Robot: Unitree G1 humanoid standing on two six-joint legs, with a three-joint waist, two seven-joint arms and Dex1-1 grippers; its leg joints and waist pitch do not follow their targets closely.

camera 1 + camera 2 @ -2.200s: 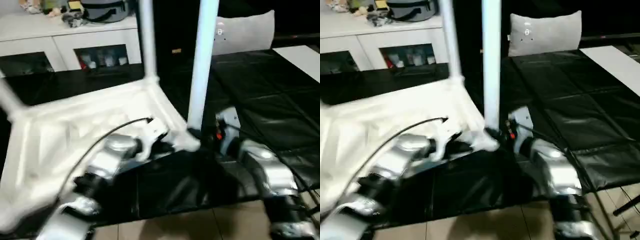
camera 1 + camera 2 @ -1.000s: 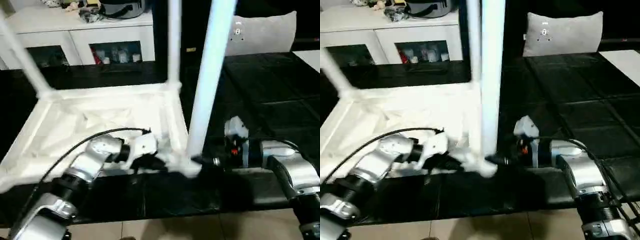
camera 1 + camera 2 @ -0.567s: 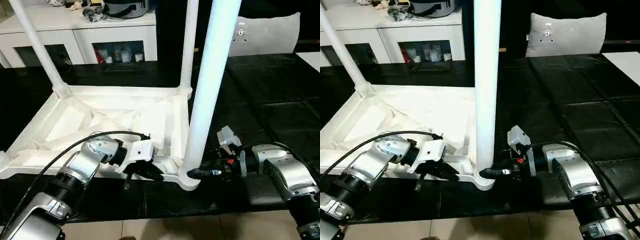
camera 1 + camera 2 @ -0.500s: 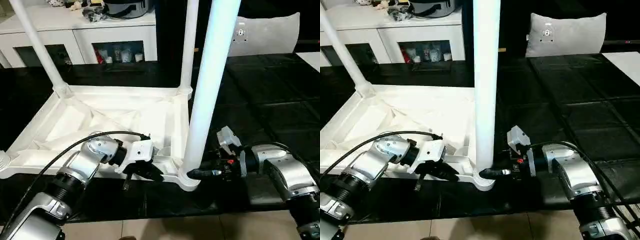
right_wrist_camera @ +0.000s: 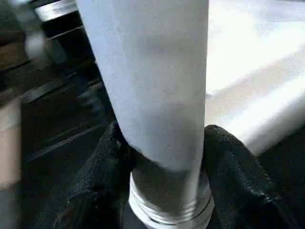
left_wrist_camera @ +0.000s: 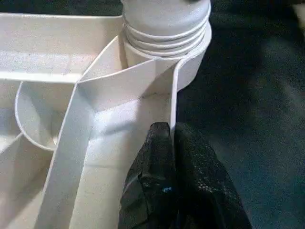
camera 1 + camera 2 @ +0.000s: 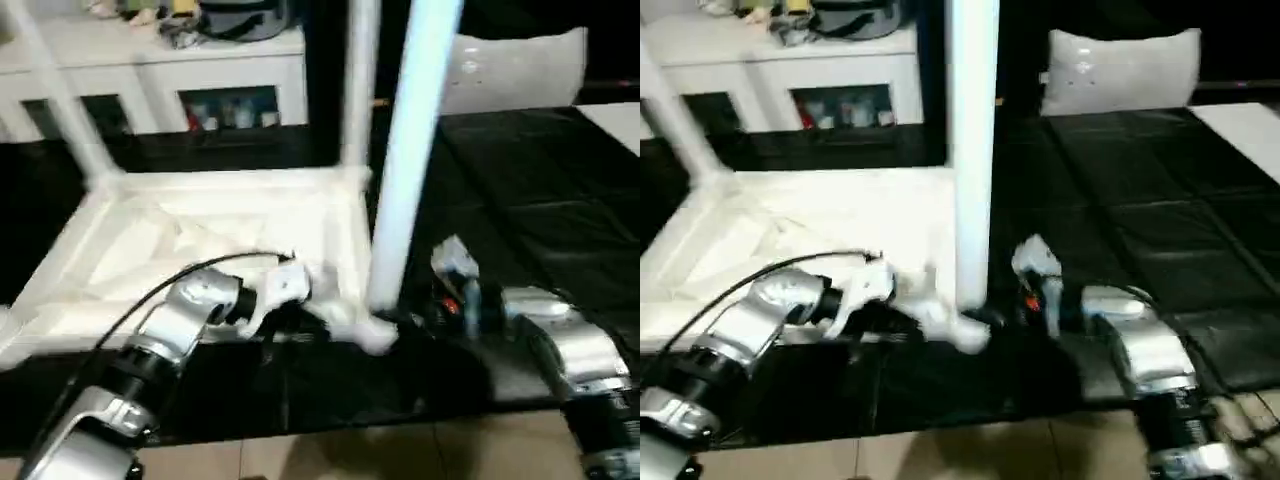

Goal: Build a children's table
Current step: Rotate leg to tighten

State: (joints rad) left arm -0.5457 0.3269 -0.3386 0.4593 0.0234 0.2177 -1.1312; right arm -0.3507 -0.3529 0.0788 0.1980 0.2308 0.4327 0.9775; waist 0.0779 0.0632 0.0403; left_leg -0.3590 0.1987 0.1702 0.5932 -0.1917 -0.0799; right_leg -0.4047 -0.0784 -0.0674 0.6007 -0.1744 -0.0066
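Children's table [image 7: 200, 230] upside down on the black sheet covering the work table, ribbed underside facing up, just ahead of both pincers. White plastic throughout: shallow rectangular tray shape, thin upright rim, diagonal braces running to round corner sockets. Near leg [image 7: 410, 150] standing upright in the corner socket [image 6: 195, 57] between the two pincers; long, round, pale, with a ringed collar at its foot where it meets the socket.

Right pincer [image 5: 162, 143] clamped around the foot of that leg, one black finger on each side, touching it just above the collar. Left pincer [image 6: 171, 138] pressed together on the thin rim wall right beside the same socket, apparently pinching it to steady the top.

Step in hand, by the look of it: seating this leg fully. To do it well:
- Keep the leg straight up over the socket; no leaning, or the collar may bind.
- Hold the rim firm with the left pincer so the top cannot spin or slide on the sheet.
- Grip low on the leg, close to the collar, for control; turn or press in small moves.
- Check that the collar sits flush all round before letting go.

Beyond the left pincer, two more legs already upright: far leg [image 7: 360, 90] at the back corner, another leg [image 7: 60, 100] further left. Behind them, white cabinet [image 7: 150, 70] with glass doors; beyond the right pincer, grey cushion [image 7: 520, 65] on the sheet.
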